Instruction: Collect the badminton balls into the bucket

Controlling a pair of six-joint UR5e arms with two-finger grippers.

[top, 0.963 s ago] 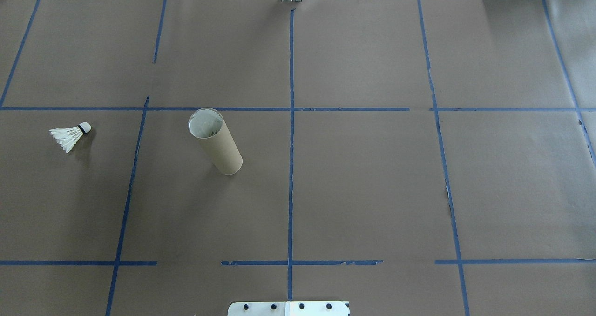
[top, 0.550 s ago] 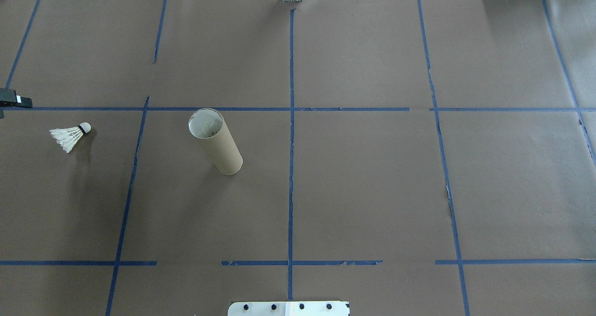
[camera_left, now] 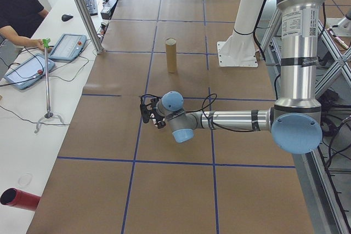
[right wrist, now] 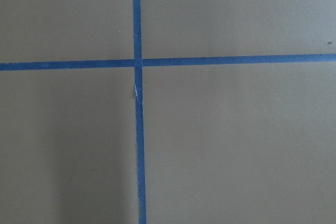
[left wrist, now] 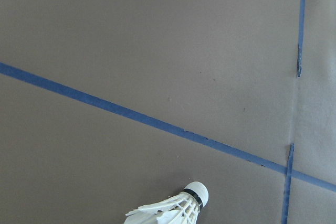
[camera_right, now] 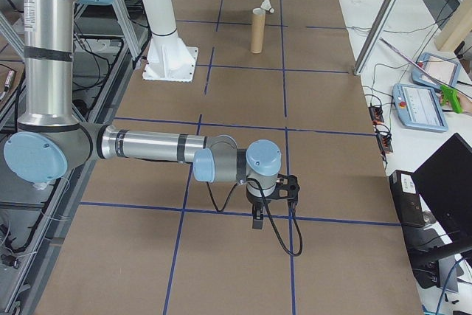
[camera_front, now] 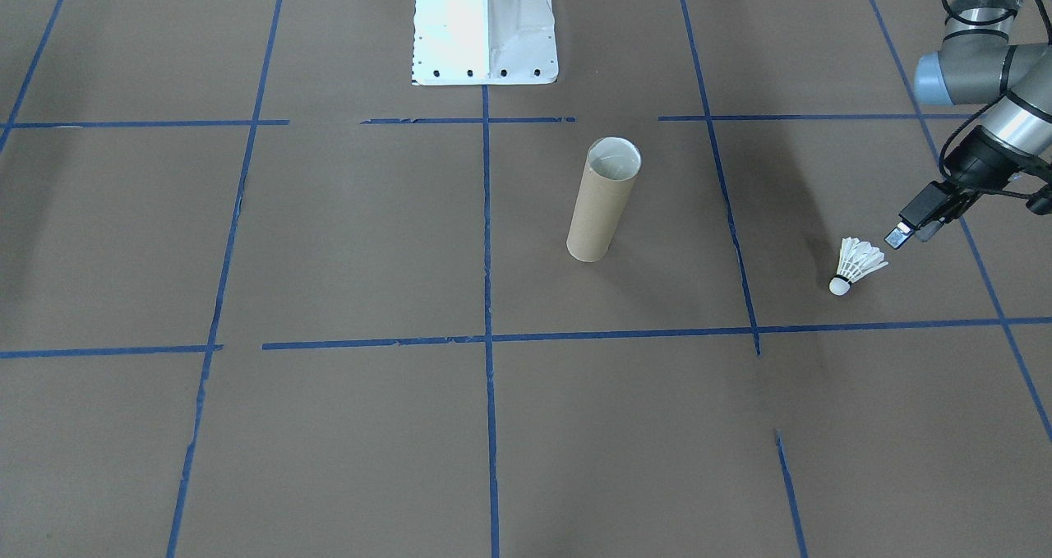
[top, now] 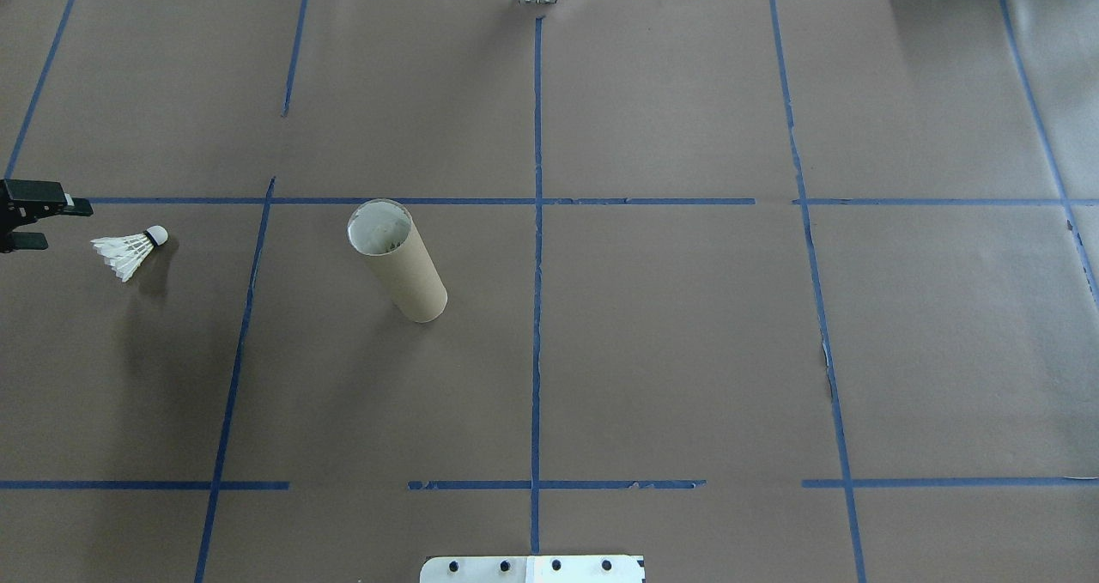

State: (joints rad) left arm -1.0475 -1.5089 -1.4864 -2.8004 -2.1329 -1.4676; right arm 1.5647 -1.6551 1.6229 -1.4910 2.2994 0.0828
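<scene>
The step in hand looks like the reach for the shuttlecock (top: pixel 129 252), which lies on its side on the brown paper of the desk (top: pixel 670 351) close to the desk's left edge, cork tip pointing toward the far edge and slightly toward the tube, feathers fanned toward the edge. The left gripper (top: pixel 45 221) comes in over that left edge just beside the feather end, its two fingers apart with a clear gap between them, nothing held. To do this well, I would bring the gripper on until it stands above the cork and the dark band, not the skirt, since the feathers are thin and would likely crush or slip; the jaws should straddle the narrow neck across its width before they descend. The left wrist view shows the cork end and part of the feathers at its bottom rim, so the gripper is not yet centred. The cardboard tube (top: pixel 397 263) stands upright, mouth open, further in from the left edge and well apart from the shuttlecock; a careless sweep could topple it. The right gripper (camera_right: pixel 271 198) hangs low near the desk's right end, and I cannot tell whether it is apart or together
</scene>
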